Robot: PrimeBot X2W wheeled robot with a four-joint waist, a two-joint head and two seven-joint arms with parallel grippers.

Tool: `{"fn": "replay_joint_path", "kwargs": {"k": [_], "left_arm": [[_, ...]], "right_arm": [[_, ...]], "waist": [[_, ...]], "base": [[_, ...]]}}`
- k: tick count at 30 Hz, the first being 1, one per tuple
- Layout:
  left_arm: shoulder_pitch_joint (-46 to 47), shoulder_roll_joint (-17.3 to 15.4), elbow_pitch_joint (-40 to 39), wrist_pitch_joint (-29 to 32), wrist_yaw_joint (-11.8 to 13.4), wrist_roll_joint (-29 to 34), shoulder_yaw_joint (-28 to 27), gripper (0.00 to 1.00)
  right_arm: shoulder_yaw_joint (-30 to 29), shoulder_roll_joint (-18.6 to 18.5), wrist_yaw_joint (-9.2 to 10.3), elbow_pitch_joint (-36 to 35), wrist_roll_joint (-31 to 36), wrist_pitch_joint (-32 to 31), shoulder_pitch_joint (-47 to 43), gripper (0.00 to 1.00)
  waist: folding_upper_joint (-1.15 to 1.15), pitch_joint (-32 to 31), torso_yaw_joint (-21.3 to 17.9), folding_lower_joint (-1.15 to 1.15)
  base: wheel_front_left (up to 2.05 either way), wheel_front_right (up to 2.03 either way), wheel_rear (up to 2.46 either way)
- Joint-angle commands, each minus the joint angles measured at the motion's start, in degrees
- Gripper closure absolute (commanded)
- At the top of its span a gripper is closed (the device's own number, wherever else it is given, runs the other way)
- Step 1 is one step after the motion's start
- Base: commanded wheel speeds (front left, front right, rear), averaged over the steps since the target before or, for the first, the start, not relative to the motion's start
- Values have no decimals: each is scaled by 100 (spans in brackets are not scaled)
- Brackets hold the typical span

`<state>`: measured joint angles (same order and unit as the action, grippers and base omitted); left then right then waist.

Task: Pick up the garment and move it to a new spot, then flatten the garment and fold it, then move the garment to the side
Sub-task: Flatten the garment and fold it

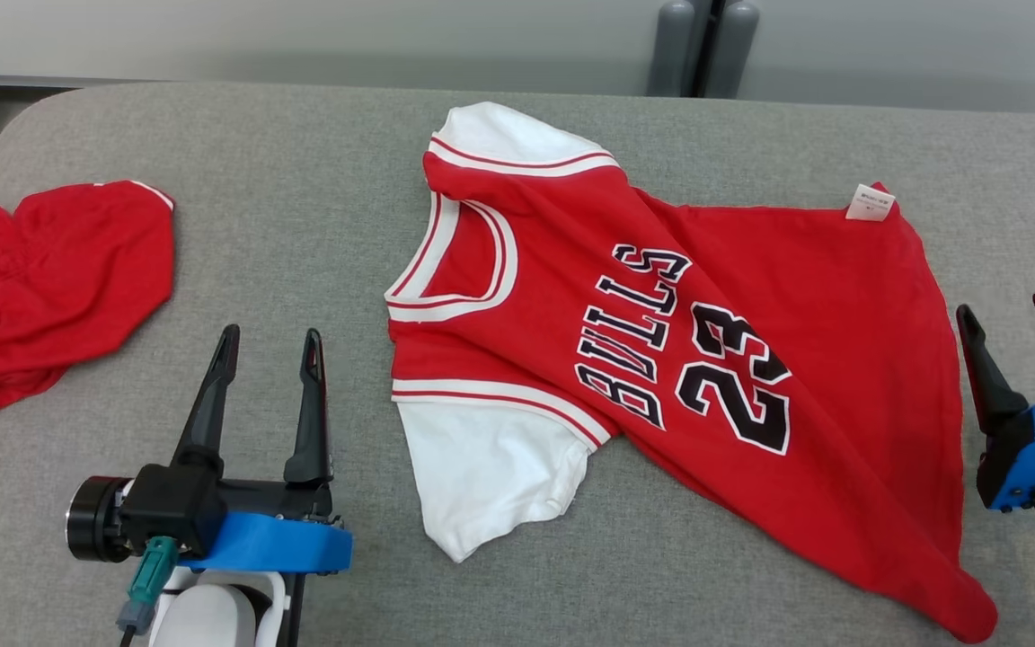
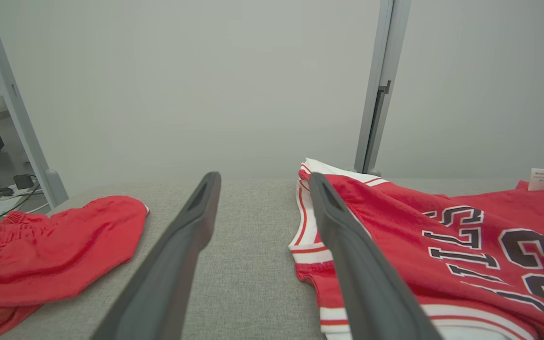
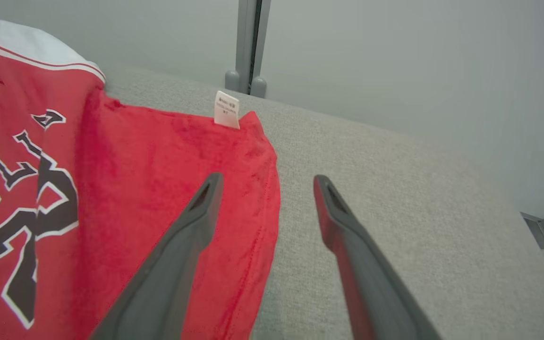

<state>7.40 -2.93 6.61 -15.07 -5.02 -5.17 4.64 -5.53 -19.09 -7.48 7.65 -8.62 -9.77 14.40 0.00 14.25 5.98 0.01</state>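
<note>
A soft grey table (image 1: pixel 302 225) is in front of me. Close to me, low on my left, is my left end effector (image 1: pixel 270 332). Its two dark fingers are spread wide and hold nothing. Low on my right is my right end effector (image 1: pixel 1003 305). It is spread wide too, with nothing in it.

The garment (image 1: pixel 841 296) lies on the table between the two. It is a red shirt with white sleeves. It lies long-ways from my left to my right, with the neck hole to my left and the bottom edge to my right. My right end effector is just beside that bottom edge, so I think this arm is the nearer one. My left one is near the neck, with bare table in between. The shirt looks crooked, not flat.

Farther left is another red cloth (image 1: pixel 50 279), well apart. A small white tag (image 1: pixel 870 202) sits at the shirt's far corner. Behind the table is a plain wall with a grey post (image 1: pixel 706 45).
</note>
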Motion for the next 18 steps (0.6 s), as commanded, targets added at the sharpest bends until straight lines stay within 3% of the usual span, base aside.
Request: {"fn": "replay_joint_path", "kwargs": {"k": [1,14,15,16,17,18], "left_arm": [[87,8,6,-15,31,-29,19,0],[80,8,12,-15,19,-27,4,0],[80,8,11,-15,17,-26,1,0],[78,8,12,-15,16,-24,1,0],[77,8,21,-15,13,-21,8,0],[77,7,33,-15,11,-18,17,0]], "right_arm": [[28,-55,-3,218,51,23,115,0],[185,77,-3,1986,-231,157,213,2],[254,90,-4,2107,-290,137,232,54],[289,147,-3,2209,-397,142,253,81],[307,167,-3,2293,-485,183,293,100],[352,124,-3,2334,-517,219,336,100]], "waist": [[0,31,51,-1],[0,99,195,-1],[0,100,193,-1],[0,98,190,-1],[0,93,193,-1],[0,82,200,-1]], "base": [[0,0,0],[0,0,0],[0,0,0],[0,0,0],[0,0,0],[0,0,0]]}}
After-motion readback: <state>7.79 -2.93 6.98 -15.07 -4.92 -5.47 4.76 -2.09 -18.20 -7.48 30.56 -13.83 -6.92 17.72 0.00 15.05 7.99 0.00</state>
